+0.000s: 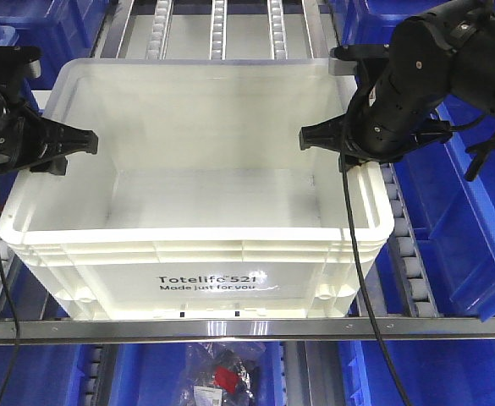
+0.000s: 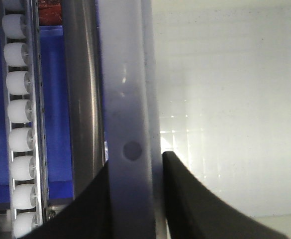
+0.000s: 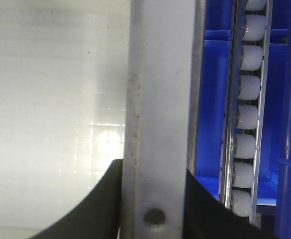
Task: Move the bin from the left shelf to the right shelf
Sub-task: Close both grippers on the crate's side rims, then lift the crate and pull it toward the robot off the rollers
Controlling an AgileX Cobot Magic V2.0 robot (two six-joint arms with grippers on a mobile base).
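White bin (image 1: 205, 220) on roller shelf (image 1: 218, 25), left gripper (image 2: 135, 160) clamping its left rim, right gripper (image 3: 152, 167) clamping its right rim, both seemingly tight, blue bins (image 1: 475, 228) alongside.

Warehouse or stockroom picking aisle with flow-rack shelving. Roller tracks (image 1: 217, 30) with white wheels run near to far, and a metal front rail (image 1: 247, 328) crosses the near edge. Blue plastic bins (image 1: 475, 228) sit left, right and below. A white tote (image 1: 205, 254) is printed "Totelife 521", with bagged stock (image 1: 217, 372) on the lower level.
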